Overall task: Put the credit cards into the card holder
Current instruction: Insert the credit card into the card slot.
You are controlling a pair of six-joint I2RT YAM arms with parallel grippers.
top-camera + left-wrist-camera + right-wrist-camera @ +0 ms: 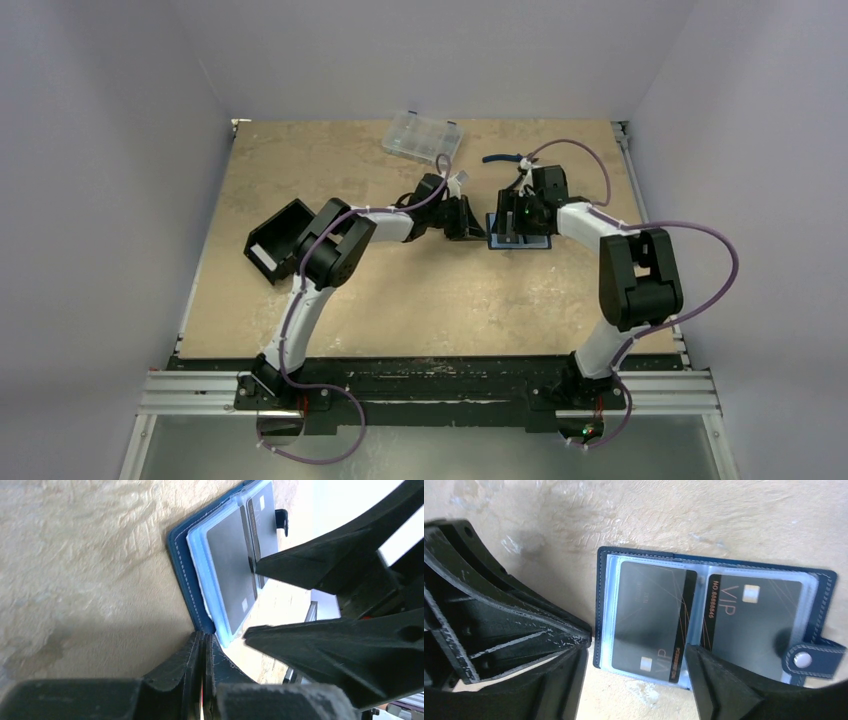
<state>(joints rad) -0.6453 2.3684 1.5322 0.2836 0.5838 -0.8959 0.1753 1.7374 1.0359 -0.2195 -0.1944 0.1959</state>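
Open and flat on the tabletop (pixel 420 300), right of centre, the navy card holder (pixel 179 555) shows two dark grey cards in its clear sleeves. One card (pixel 651 610) sits in the page farther from the snap tab (pixel 816 659), and the other card (pixel 759 610), lettered VIP, sits in the page beside the tab. The left pincer (pixel 202 642) is closed tight, its tips against the holder's outer edge. The right pincer (pixel 636 652) hangs over the holder with its jaws spread wide and gripping nothing, straddling the page away from the tab. Whether its fingertips touch the sleeves cannot be told. A clear plastic case (pixel 422 137) lies at the far edge, and a black box (pixel 275 240) sits well off to the left.
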